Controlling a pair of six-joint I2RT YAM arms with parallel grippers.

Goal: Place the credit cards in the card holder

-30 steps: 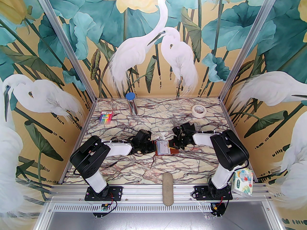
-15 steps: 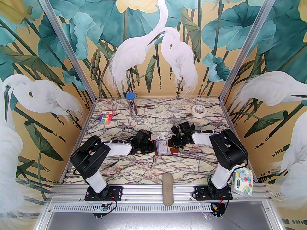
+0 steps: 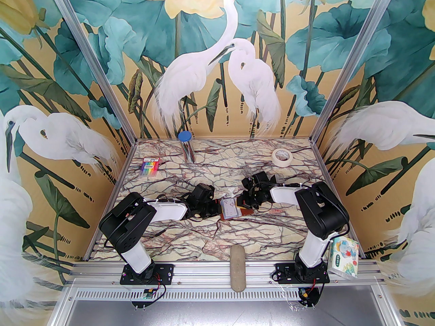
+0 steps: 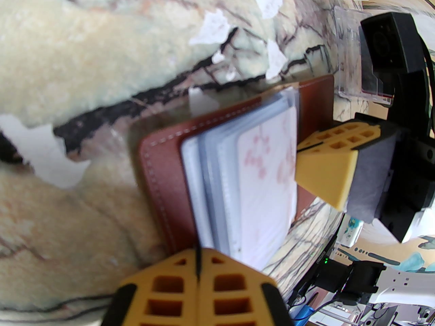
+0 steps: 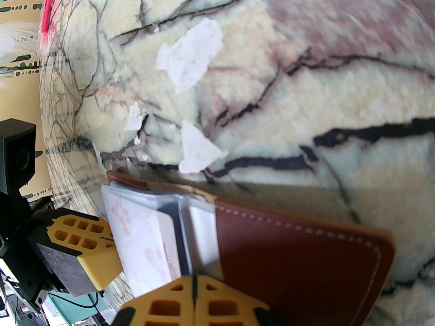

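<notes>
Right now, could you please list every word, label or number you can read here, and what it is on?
Nothing here can be read.
Pen pack: print on its label, too small.
Tissue pack: green label, marks too small.
Tape roll: faint marks inside the core, too small.
Card in the card holder: pink marks, blurred.

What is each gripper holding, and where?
Both are shut at the clear sleeves of the card holder: left gripper on one edge, right gripper on the opposite edge beside the pale card. Whether either truly pinches cannot be told.
</notes>
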